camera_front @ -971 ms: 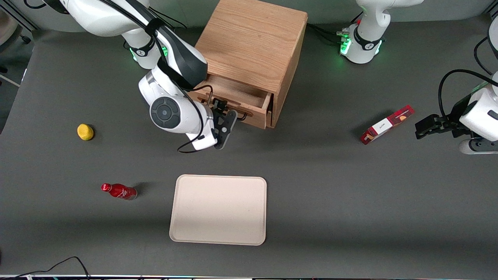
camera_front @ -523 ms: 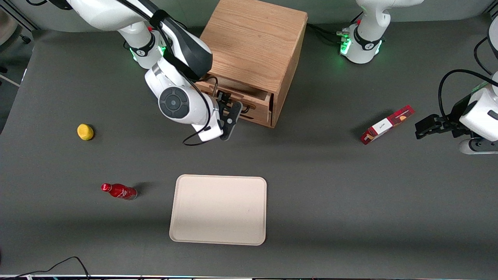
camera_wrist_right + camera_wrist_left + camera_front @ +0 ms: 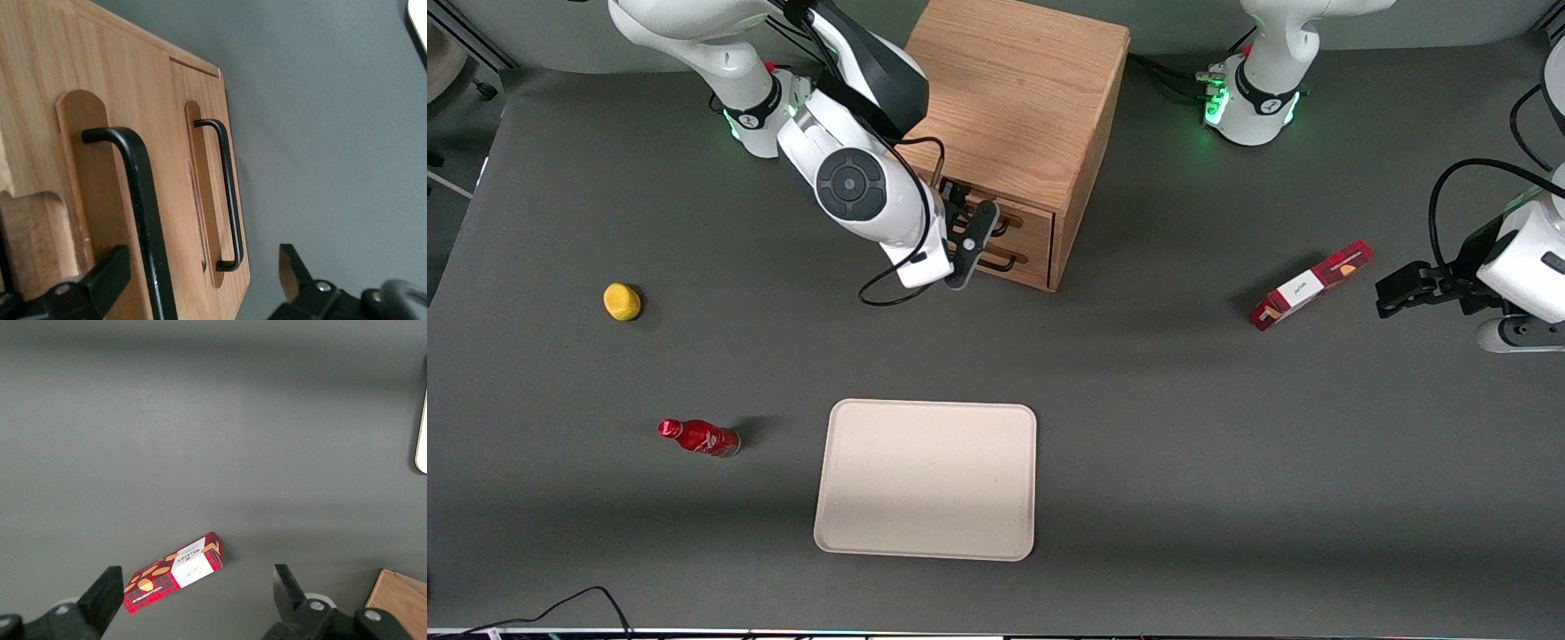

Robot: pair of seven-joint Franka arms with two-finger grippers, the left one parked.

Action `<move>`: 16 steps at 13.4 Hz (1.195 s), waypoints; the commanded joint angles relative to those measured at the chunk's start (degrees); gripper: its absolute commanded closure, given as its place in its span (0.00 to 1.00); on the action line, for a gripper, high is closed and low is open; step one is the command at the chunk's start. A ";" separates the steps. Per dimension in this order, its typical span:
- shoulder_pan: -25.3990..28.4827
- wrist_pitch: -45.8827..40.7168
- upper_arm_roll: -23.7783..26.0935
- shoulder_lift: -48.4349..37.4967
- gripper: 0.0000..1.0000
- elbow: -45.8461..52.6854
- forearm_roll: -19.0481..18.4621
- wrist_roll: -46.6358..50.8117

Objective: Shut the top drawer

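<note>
On a dark grey table, a light oak cabinet stands at the edge farthest from the front camera. Its top drawer sits pushed in, front panel level with the cabinet face, directly above the lower drawer. The top drawer's black wire handle runs between the spread fingers of the right arm's gripper, which is released and clasps nothing, poised right at the drawer front. The lower drawer's handle lies just beside it. Nearer the camera rests a beige tray. Toward the working arm's end lie a yellow lemon and a red bottle on its side; a red box lies toward the parked arm's end.
</note>
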 commanded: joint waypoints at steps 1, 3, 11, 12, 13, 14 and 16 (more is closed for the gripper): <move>-0.25 0.24 2.27 -1.24 0.00 -2.29 1.39 2.48; -0.69 -0.02 1.39 -0.37 0.00 -0.98 1.39 1.87; -1.04 -12.05 -1.78 1.32 0.00 12.03 1.92 0.46; -1.04 -13.63 -1.78 0.52 0.00 13.35 1.83 0.46; -1.04 -14.52 -1.69 -0.09 0.00 15.10 1.83 0.63; -0.87 -15.22 -1.69 -1.93 0.00 16.51 0.79 0.54; -1.22 -15.49 -2.30 -7.63 0.00 16.70 -1.93 0.54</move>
